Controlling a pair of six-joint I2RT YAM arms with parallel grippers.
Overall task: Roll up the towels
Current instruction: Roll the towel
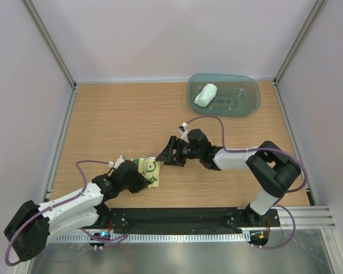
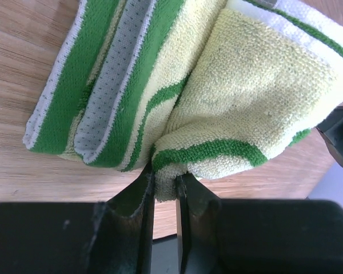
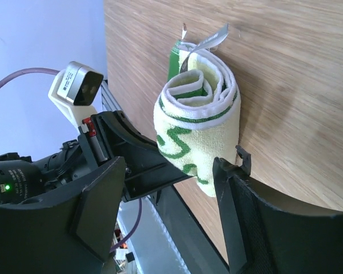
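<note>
Top external view, and the biggest thing on show is the wooden tabletop [image 1: 120,114], boxed in by pale walls [image 1: 160,34] on three sides. Two arms are out on it: the left arm [image 1: 74,205] reaching in low from the near left, the right arm [image 1: 240,157] bent across from the near right, each trailing one purple cable [image 1: 208,119]. One teal tray [image 1: 248,105] sits in the far right corner, well apart from the action. Two towels to count: the mint-white towel [image 1: 206,95] lies rolled inside that tray, and the yellow towel [image 1: 150,170] sits near the middle of the near edge, right between the two arms. Over on the right wrist view, that yellow towel [image 3: 197,123] is wound into a roll, its spiral end with green edging facing up and one grey label tab [image 3: 208,40] poking out on top. The left fingers [image 1: 143,180] crowd its near side; the left wrist view has both of them [image 2: 138,197] pinched tight together on a fold of the yellow cloth [image 2: 246,85]. The right fingers [image 1: 166,153] stand just beside the roll, and from the wrist both of them [image 3: 103,194] are spread well apart, the roll's lower end showing in the gap. I can't tell whether they touch it.
</note>
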